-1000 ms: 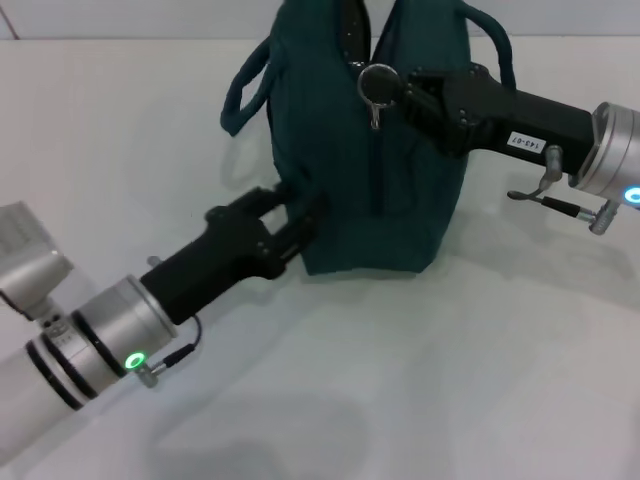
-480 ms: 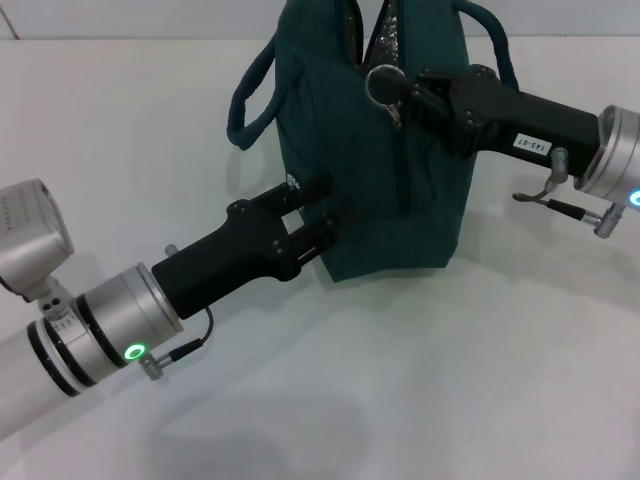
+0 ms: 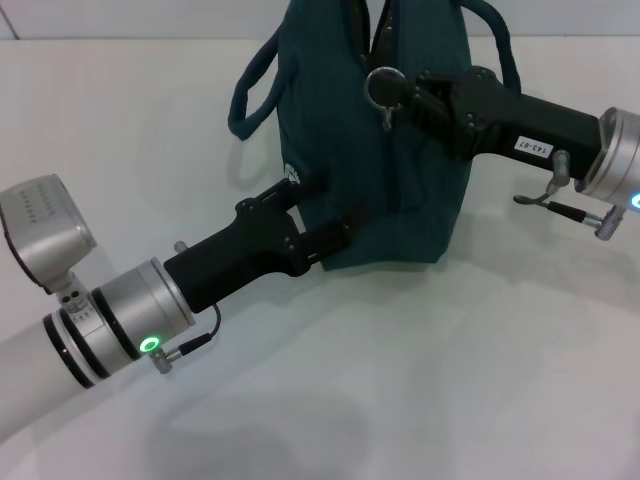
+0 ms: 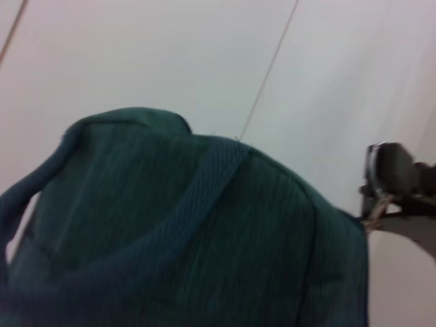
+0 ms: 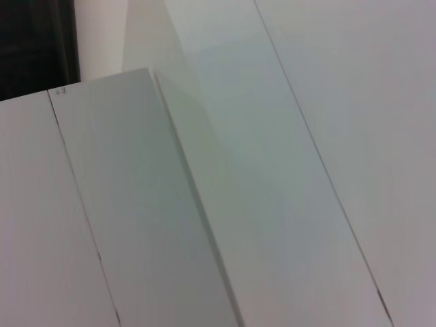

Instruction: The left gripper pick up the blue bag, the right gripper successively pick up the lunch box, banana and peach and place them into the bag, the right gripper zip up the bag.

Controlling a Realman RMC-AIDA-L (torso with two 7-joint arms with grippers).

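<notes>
Bag on table; left gripper open at lower edge, right gripper pinching zipper pull.

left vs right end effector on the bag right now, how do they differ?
The left end effector is low on the blue bag, open at its lower side near the base; the right end effector is high, at the zipper ring near the bag's top. The left reaches in from the near left of the head view, the right from the right. Both are black and in contact with the bag.
</notes>
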